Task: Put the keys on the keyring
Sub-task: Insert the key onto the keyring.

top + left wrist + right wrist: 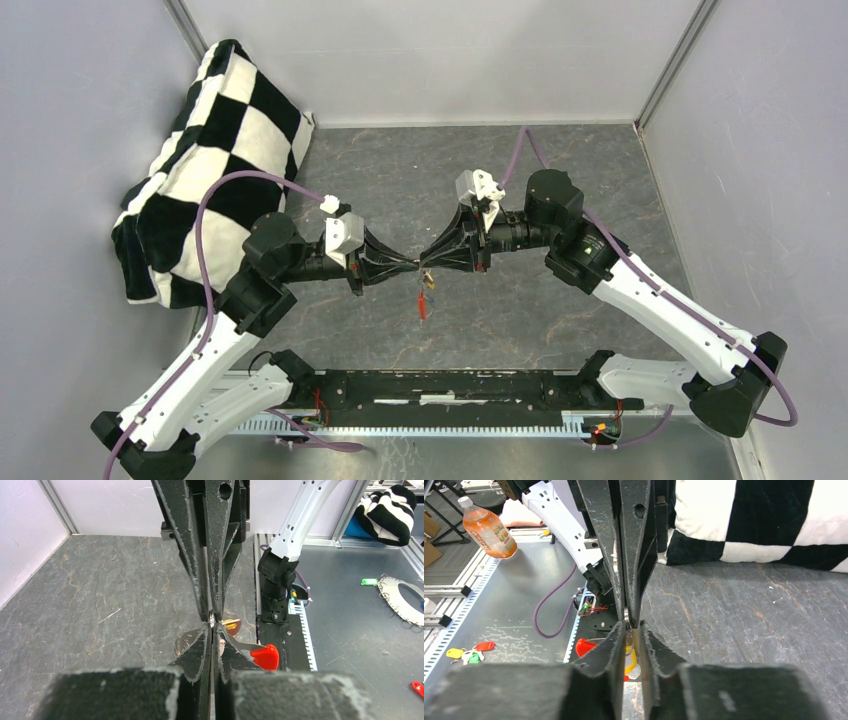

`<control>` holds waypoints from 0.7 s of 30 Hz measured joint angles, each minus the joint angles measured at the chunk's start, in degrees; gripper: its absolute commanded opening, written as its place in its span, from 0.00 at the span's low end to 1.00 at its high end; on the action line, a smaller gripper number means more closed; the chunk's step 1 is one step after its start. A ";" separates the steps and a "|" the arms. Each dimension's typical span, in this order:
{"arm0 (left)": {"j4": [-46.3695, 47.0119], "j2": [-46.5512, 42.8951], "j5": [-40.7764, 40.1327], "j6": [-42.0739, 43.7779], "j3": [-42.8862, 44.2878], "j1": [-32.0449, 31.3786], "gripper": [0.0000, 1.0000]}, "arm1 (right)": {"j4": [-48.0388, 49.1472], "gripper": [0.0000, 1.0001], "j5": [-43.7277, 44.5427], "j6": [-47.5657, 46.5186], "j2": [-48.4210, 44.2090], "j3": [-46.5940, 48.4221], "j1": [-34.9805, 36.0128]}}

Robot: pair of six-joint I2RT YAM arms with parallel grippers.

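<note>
Meeting tip to tip at the centre of the top view, the left end effector [408,266] and the right end effector [434,262] hang above the bench [560,330]. The left end effector is clenched on a slim metal part that cannot be identified. The right end effector's jaws stand narrowly apart; whether they grip anything cannot be told. The yellow-capped key [231,625] and the red keyring [265,656] dangle just below the tips, right of centre in the left wrist view.

Probable faults: a closure slightly off line can push the thin metal sideways out of the clenched grip, dropping the cluster onto the bench. The freely hanging parts can swing and snag. Opposed pulling can bend the part.
</note>
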 measured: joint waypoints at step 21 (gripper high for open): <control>-20.96 4.72 -0.57 19.65 8.04 0.02 0.49 | -20.76 0.00 5.14 -9.07 7.52 10.29 0.33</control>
